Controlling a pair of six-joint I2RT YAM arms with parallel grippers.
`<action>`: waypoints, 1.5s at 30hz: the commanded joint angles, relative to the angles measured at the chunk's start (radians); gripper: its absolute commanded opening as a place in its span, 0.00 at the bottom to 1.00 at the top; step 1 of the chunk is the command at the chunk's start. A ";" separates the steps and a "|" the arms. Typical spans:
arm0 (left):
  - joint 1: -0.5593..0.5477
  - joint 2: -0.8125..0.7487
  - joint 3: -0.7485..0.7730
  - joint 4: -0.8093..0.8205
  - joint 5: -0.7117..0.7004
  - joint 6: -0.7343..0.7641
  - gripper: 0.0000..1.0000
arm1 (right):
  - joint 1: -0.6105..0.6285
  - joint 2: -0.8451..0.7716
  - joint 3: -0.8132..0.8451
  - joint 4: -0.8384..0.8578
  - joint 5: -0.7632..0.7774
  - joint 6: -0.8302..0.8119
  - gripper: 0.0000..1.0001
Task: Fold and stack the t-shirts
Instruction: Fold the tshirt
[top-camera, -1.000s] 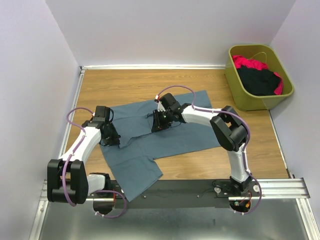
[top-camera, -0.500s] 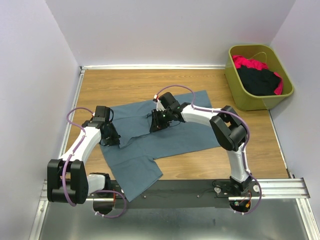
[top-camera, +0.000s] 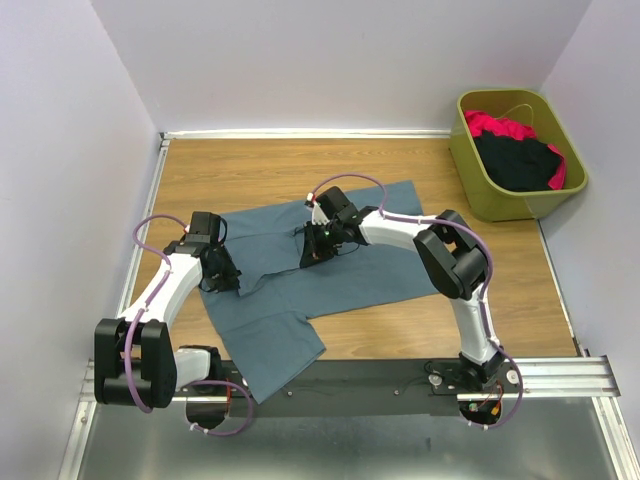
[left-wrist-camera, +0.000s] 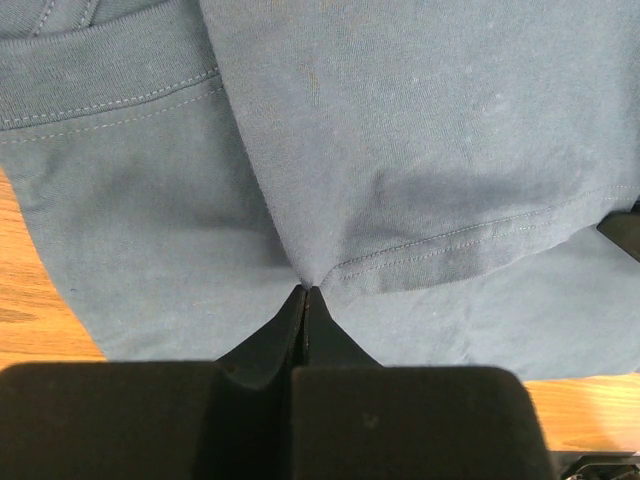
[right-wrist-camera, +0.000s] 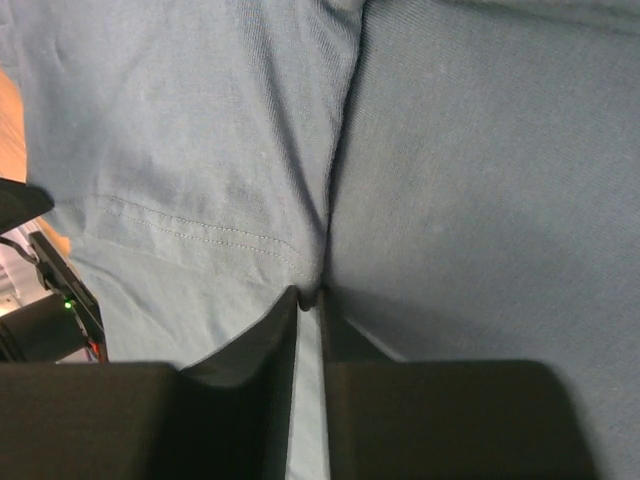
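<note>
From above, the slate-blue t-shirt (top-camera: 272, 318) lies spread on the wooden table (top-camera: 250, 165), one part hanging over the near edge by the metal rail (top-camera: 560, 375). The left pincer (top-camera: 224, 280) comes down on the cloth's left side. The right pincer (top-camera: 311, 256) comes down near the middle of the cloth, well apart from the left one. Far off to the right pincer's right, at the table's far corner, stands an olive-green bin (top-camera: 488, 200). It holds a black t-shirt (top-camera: 515, 160) with a red-pink t-shirt (top-camera: 495, 125) behind and around it. Plain pale lilac walls (top-camera: 350, 60) close the table in on three sides. No writing can be made out at this size. In the left wrist view, the left pincer (left-wrist-camera: 305, 297) has its jaws pressed together on a pucker of the blue cloth. A stitched hem runs off to the right just ahead of the tips, a ribbed band lies at far left, and bare wood shows on either side. In the right wrist view, the right pincer (right-wrist-camera: 309, 297) stands almost closed, only a thin slit between the fingers. A raised crease of the same shirt runs straight into its tips and is pinched there. A stitched hem lies just to the left, and a sliver of wood shows at the far left edge.
</note>
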 joint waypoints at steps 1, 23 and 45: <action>-0.004 -0.029 0.001 0.008 -0.006 0.005 0.01 | 0.005 0.020 0.013 -0.018 -0.008 -0.003 0.14; -0.004 -0.007 0.050 -0.068 -0.056 0.041 0.01 | -0.018 -0.100 0.005 -0.098 0.052 -0.021 0.04; -0.003 -0.016 0.060 -0.072 -0.050 0.045 0.58 | -0.062 -0.138 0.023 -0.177 0.156 -0.095 0.44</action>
